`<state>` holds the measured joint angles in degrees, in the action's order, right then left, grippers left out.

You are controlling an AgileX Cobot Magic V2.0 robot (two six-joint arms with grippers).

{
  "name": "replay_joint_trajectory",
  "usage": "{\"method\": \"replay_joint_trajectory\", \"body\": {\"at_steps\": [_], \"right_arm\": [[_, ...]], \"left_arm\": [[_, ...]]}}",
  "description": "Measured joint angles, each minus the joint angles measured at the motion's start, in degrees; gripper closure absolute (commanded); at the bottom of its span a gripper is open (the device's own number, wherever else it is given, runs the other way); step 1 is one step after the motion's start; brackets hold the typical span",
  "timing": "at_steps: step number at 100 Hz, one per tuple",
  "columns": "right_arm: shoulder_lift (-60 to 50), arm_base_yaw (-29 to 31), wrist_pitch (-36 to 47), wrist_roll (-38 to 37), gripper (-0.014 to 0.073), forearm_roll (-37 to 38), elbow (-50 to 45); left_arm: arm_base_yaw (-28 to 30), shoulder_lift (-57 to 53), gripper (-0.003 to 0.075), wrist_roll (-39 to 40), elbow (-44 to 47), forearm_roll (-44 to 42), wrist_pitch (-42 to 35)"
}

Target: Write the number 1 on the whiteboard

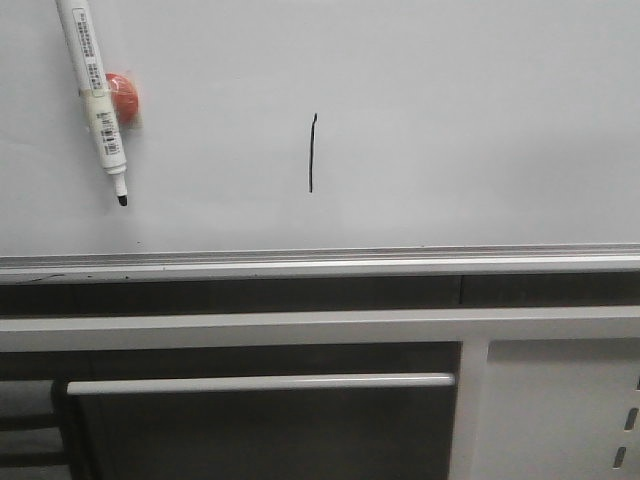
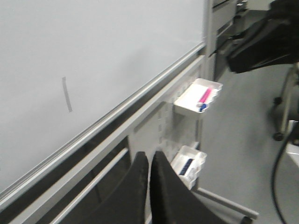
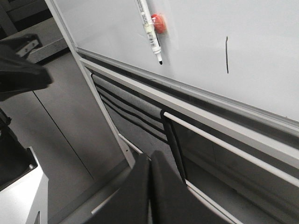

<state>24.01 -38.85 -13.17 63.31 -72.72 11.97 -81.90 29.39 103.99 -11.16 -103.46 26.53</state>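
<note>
The whiteboard point(image 1: 450, 120) fills the upper front view, with its silver lower rail point(image 1: 320, 262). The number 1 point(image 1: 312, 152) is a thin black vertical stroke near the board's middle; it also shows in the left wrist view point(image 2: 67, 94) and the right wrist view point(image 3: 227, 55). A white marker point(image 1: 92, 95) with a black tip hangs uncapped on the board at upper left, held by an orange-red magnet point(image 1: 125, 98). My left gripper point(image 2: 149, 161) is shut and empty, away from the board. My right gripper point(image 3: 150, 161) is shut and empty, below the rail. Neither shows in the front view.
Below the rail are a white crossbar point(image 1: 260, 382) and a white cabinet panel with slots point(image 1: 560, 410). Two white trays point(image 2: 198, 97) holding markers hang on the stand's side. A dark chair or equipment point(image 2: 266, 42) stands beyond.
</note>
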Motion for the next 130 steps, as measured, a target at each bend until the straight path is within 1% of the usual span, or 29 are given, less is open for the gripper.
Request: {"method": "replay_joint_trajectory", "body": {"at_steps": [9, 26, 33, 40, 58, 63, 70, 80, 89, 113, 130], "right_arm": [[0.0, 0.0, 0.0, 0.0, 0.0657, 0.0, 0.0], [0.0, 0.0, 0.0, 0.0, 0.0657, 0.0, 0.0], [0.0, 0.0, 0.0, 0.0, 0.0657, 0.0, 0.0], [0.0, 0.0, 0.0, 0.0, 0.0657, 0.0, 0.0], [0.0, 0.0, 0.0, 0.0, 0.0657, 0.0, 0.0], [0.0, 0.0, 0.0, 0.0, 0.0657, 0.0, 0.0], [0.0, 0.0, 0.0, 0.0, 0.0657, 0.0, 0.0], [0.0, 0.0, 0.0, 0.0, 0.0657, 0.0, 0.0], [0.0, 0.0, 0.0, 0.0, 0.0657, 0.0, 0.0], [0.0, 0.0, 0.0, -0.1, 0.0657, 0.0, 0.0], [0.0, 0.0, 0.0, -0.1, 0.0657, 0.0, 0.0]], "left_arm": [[5.6, 1.5, 0.0741, 1.6, 0.0, 0.0, 0.1], [16.8, 1.8, 0.0741, 7.0, 0.1, 0.0, -1.0], [20.2, 1.8, 0.0741, 7.9, 0.1, 0.0, -1.6], [22.3, 1.8, 0.0741, 8.4, 0.1, 0.0, -1.6], [24.1, 1.8, 0.0741, 8.6, 0.1, 0.0, -1.4], [25.9, 1.8, 0.0741, 8.7, 0.1, 0.0, -1.4], [30.0, 1.8, 0.0741, 8.7, 0.1, 0.0, -1.8], [36.2, 0.8, 0.0741, 8.8, 0.1, 0.0, -4.2], [40.1, -1.5, 0.0741, 8.8, 0.1, 0.0, -5.9], [46.9, -6.1, 0.0741, 8.8, 0.2, 0.0, -9.6], [49.9, -8.9, 0.0741, 8.8, 0.2, -0.3, -14.1]]}}
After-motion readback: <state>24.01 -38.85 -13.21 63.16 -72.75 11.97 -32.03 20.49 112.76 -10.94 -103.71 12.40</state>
